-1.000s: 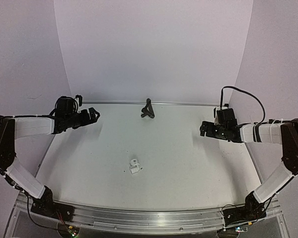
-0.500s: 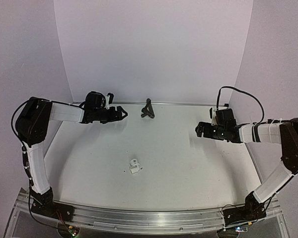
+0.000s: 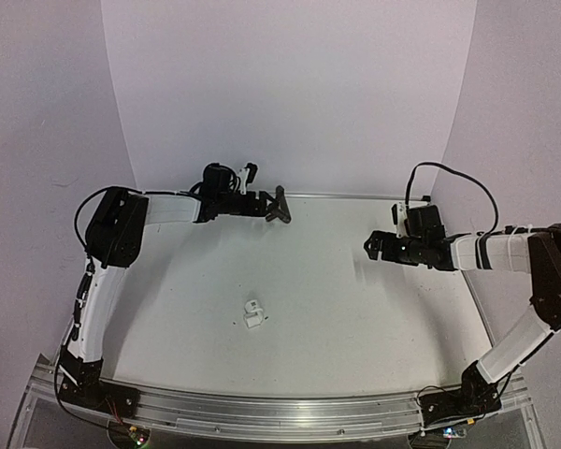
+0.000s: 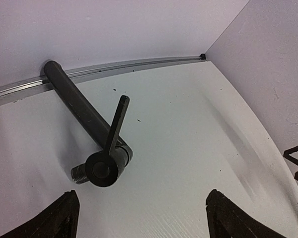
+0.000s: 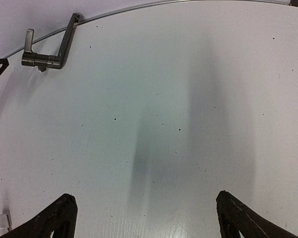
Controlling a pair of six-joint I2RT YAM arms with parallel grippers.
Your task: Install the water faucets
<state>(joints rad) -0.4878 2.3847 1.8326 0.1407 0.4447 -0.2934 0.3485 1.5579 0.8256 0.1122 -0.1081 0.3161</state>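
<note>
The black bent spout (image 3: 279, 206) lies at the back of the table against the rear rail. The left wrist view shows its crossbar handle, round cap and threaded end (image 4: 100, 167). My left gripper (image 3: 264, 205) hovers just left of the spout, open, and the cap sits just beyond the left finger with nothing between the fingertips (image 4: 69, 208). The small white fitting (image 3: 253, 314) rests mid-table near the front. My right gripper (image 3: 372, 248) stands open over bare table at the right (image 5: 144, 196), and its view shows the spout (image 5: 64, 42) far off.
A metal rail (image 3: 355, 196) runs along the table's back edge below the curved white backdrop. Side walls close in left and right. An aluminium frame (image 3: 280, 412) with both arm bases spans the front edge.
My left arm has swung from the far left along the back wall up to the spout. The right gripper has crept slightly left. Spout and fitting have not moved.
</note>
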